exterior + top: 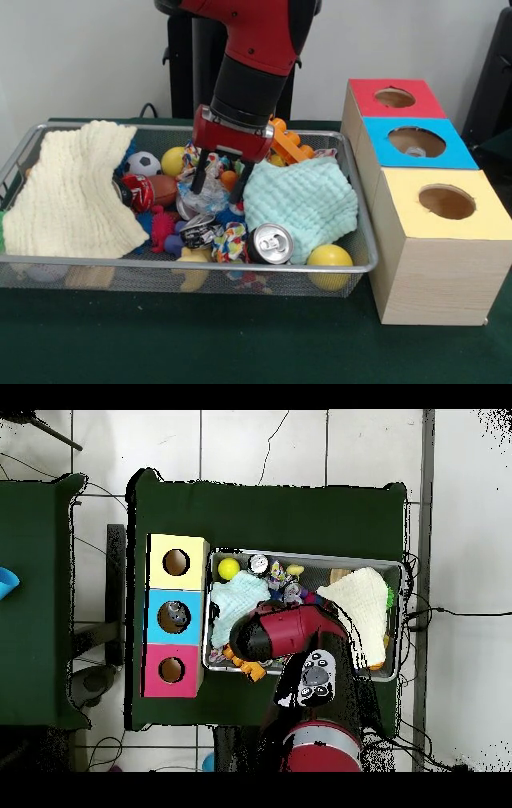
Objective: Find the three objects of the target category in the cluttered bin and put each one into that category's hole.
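While the red and black arm (pixel 256 48) reaches down into the wire bin (pixel 364 240), its tool (pixel 218 186) sits low in the middle of the clutter with its two black fingers (pixel 198 172) spread apart, straddling some crinkly clear wrapper stuff (pixel 210 190) but not pinching anything as far as I can see. Bin's on the green worktop (pixel 200 344) and it's packed: cream cloth (pixel 76 196) on one side, mint cloth (pixel 302 204) on the other, and an uncrushed can (pixel 270 243) sitting at the front rim next to a yellow ball (pixel 330 258). Also a little soccer ball (pixel 144 163) and an orange toy (pixel 288 144) further back. Just beside the bin are three boxes with holes on top: red box (pixel 392 100), blue box (pixel 416 144), yellow box (pixel 444 208). The blue one seems to have something inside.
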{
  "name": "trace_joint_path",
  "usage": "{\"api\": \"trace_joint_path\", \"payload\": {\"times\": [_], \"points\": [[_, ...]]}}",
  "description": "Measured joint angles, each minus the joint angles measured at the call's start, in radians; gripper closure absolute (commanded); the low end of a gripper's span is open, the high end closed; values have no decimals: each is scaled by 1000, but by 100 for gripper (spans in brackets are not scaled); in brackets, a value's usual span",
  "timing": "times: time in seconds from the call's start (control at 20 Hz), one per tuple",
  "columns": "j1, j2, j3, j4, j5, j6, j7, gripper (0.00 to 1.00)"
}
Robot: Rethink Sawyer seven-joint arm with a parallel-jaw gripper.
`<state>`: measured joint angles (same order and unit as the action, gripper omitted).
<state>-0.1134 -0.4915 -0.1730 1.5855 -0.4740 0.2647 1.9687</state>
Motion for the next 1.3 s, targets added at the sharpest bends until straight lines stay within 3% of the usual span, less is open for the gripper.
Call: {"api": "trace_joint_path", "payload": {"times": [1.3], "points": [[-5,2,-1,1,33,-7,0,0]]}}
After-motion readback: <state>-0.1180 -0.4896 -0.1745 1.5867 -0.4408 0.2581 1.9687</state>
